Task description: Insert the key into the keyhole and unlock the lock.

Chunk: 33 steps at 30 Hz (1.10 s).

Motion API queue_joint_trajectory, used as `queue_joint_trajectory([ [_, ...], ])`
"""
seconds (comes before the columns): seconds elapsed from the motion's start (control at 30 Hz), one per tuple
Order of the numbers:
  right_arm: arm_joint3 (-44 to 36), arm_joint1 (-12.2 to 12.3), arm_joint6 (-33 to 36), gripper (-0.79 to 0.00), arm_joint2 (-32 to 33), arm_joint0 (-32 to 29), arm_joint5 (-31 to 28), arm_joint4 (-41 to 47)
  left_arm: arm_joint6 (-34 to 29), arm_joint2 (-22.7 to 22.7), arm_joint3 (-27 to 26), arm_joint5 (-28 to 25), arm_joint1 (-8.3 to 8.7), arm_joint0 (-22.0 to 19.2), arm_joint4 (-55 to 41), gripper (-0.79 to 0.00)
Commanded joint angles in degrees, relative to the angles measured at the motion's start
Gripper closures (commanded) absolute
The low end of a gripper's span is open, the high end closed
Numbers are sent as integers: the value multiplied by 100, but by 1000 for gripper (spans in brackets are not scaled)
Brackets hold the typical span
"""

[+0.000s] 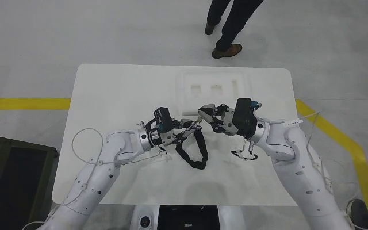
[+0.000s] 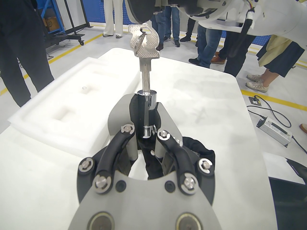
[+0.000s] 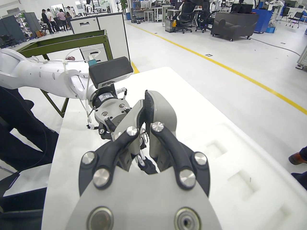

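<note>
The silver key (image 2: 145, 46) has a stippled head, the lock (image 2: 146, 101) is black and chrome, the foam tray (image 2: 72, 101) white.

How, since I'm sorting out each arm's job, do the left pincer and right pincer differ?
The left pincer is shut on the barrel of the lock, while the right pincer is shut on nothing, just by the head of the key. A black chain trails from the left pincer's load, whereas the key by the right pincer carries a thin ring. Shared: both are shut, raised over the table, tips facing, with the key's blade meeting the lock's chrome end.
</note>
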Motion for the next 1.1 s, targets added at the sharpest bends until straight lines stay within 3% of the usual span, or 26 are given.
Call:
queue_joint_trajectory([
  [0.0,5,2,25,0,-8,5,-1,1,17,5,25,-3,-3,-17,2,0],
  [0.53,50,-1,94,0,-140,44,138,4,119,38,141,10,-32,-122,1,0],
  [0.57,24,-1,78,-234,-121,47,188,34,124,35,149,14,-32,-128,7,0],
  [0.6,-16,3,101,-372,-105,54,190,45,119,31,156,31,-32,-133,35,0],
  [0.63,-63,9,132,-680,-71,66,197,56,112,23,158,63,-31,-134,75,0],
  [0.67,-120,16,165,-785,-33,73,204,78,115,19,164,81,-30,-129,101,0],
  [0.8,-454,72,475,-785,132,163,-74,-147,93,0,201,-5,-24,-128,89,0],
  [1.07,-718,187,904,-785,291,339,-906,-1105,-480,-123,310,-769,34,-331,-256,0],
])
